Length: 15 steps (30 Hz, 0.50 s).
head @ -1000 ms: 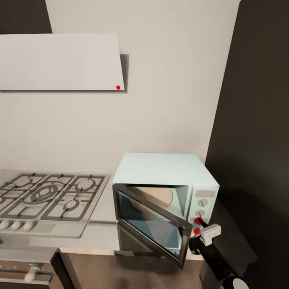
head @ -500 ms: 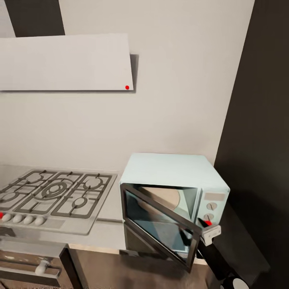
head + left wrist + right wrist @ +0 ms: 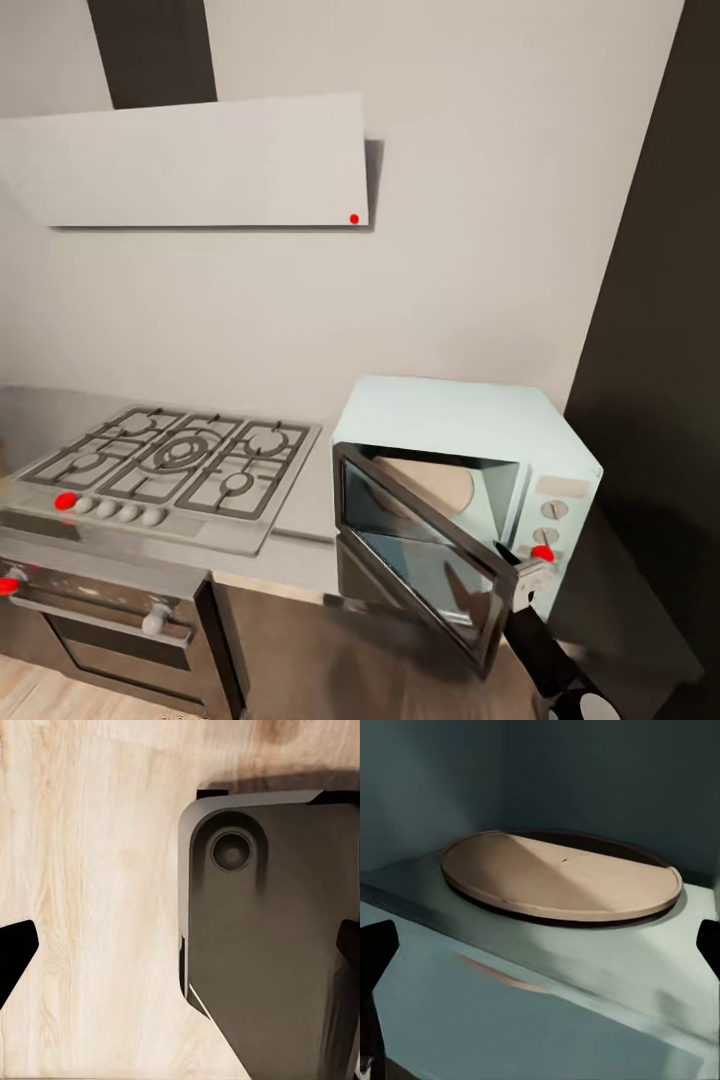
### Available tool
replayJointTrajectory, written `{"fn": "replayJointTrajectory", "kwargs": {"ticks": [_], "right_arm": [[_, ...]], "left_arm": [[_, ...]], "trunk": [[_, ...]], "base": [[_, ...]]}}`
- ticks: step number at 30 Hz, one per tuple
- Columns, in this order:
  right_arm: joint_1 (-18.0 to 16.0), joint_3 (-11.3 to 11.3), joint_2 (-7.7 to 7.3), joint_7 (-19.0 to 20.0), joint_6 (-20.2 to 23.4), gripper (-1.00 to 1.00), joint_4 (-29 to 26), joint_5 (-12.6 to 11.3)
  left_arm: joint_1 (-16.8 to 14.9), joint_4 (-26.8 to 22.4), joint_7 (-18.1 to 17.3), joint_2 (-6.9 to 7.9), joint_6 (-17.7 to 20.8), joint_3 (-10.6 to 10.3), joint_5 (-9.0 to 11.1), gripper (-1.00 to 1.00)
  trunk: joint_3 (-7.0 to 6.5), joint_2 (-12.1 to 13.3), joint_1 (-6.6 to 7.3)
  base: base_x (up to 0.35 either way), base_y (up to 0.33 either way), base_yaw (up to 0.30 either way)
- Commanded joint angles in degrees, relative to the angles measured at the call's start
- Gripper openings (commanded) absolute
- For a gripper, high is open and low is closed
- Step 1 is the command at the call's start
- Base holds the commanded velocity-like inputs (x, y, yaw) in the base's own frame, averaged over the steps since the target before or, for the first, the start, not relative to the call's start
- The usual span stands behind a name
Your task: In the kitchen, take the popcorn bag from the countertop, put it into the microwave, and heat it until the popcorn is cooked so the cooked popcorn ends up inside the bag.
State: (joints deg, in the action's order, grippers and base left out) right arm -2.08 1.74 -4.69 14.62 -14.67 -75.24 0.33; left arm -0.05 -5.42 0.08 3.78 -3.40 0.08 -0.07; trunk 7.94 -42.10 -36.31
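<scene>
We have the boxy pale blue microwave (image 3: 465, 470) door ajar, tan turntable (image 3: 559, 874) bare; both fingers pairs spread, empty; next we judge: fetch the bag

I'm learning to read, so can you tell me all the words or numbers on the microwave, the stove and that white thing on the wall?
There are none to read.
The microwave panel has round knobs, a small blank plate and a red dot, no letters.
The stove has plain knobs and a red dot.
The white hood carries one red dot, no writing.
</scene>
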Motion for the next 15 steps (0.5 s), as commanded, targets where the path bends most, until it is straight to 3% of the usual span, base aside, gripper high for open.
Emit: {"fn": "replayJointTrajectory", "kwargs": {"ticks": [1, 9, 15], "right_arm": [[-0.03, 0.05, 0.03, -0.28, -0.18, 1.0, 0.01, 0.02], [-0.03, 0.2, 0.67, -3.86, -0.78, 1.0, -0.01, -0.46], [-0.03, 0.2, 0.82, -4.24, -0.75, 1.0, -0.05, -0.5]], "left_arm": [[0.01, -0.02, 0.01, 0.0, -0.12, 0.01, -0.01, 1.0], [-0.04, -0.02, 0.01, -0.04, -0.14, 0.01, 0.0, 1.0], [-0.03, -0.02, 0.01, -0.09, -0.15, 0.01, 0.0, 1.0]], "trunk": [[0.08, -0.07, -0.01], [0.08, -0.07, -0.01], [0.08, -0.07, -0.01]], "base": [[-0.005, 0.0, 0.215], [-0.007, 0.0, 0.217], [-0.28, 0.0, 0.218]]}}
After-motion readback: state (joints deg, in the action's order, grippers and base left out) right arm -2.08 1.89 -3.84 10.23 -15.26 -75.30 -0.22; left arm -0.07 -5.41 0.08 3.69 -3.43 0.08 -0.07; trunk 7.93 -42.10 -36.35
